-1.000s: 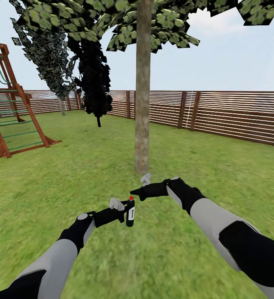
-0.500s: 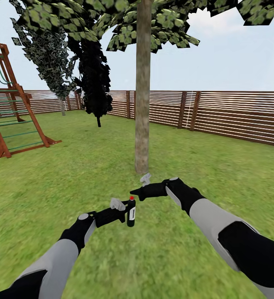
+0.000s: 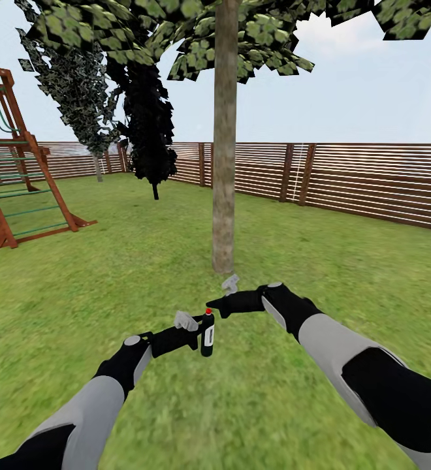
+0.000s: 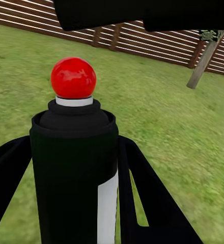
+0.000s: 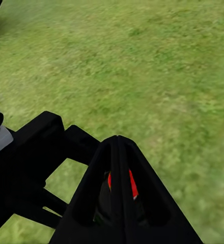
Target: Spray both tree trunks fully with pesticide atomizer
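Note:
The pesticide atomizer (image 3: 207, 334), a black bottle with a white label and a round red cap (image 4: 73, 77), stands upright in my left gripper (image 3: 200, 337), which is shut on its body. In the left wrist view the black fingers (image 4: 142, 193) flank the bottle (image 4: 74, 168). My right gripper (image 3: 210, 305) is shut, and its tip hovers just above the red cap. In the right wrist view its joined fingertips (image 5: 118, 140) sit over a sliver of red (image 5: 133, 185). A tree trunk (image 3: 224, 163), straight and grey-brown, rises from the lawn just beyond both grippers.
A slatted wooden fence (image 3: 346, 179) bounds the lawn at the back and right. A wooden play tower (image 3: 16, 176) stands at the left. Dark narrow trees (image 3: 149, 143) stand behind the trunk. Another leaning trunk (image 4: 204, 56) shows near the fence in the left wrist view.
The left gripper and the atomizer have drifted slightly right. The right gripper has dipped a little toward the red cap. The camera has not moved.

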